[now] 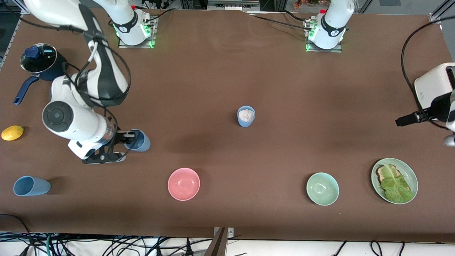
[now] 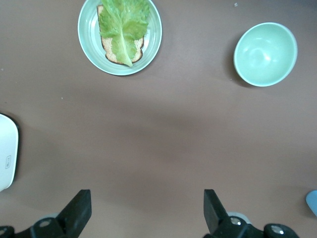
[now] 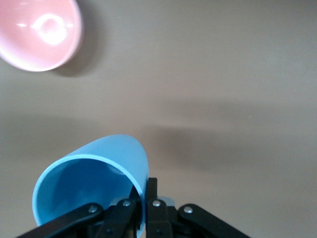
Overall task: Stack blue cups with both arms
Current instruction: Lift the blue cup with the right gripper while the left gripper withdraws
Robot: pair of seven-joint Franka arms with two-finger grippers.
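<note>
A light-blue cup is tilted at the right arm's end of the table. My right gripper is shut on its rim, one finger inside the wall and one outside, as the right wrist view shows for the cup and the gripper. A second blue cup stands upright nearer the front camera, close to the table's end. A third blue cup stands upright mid-table with something white in it. My left gripper hangs open and empty over bare table by the toaster.
A pink bowl and a mint-green bowl sit near the front edge. Beside the mint bowl is a green plate with toast and lettuce. A white toaster, a dark-blue saucepan and a lemon stand at the table's ends.
</note>
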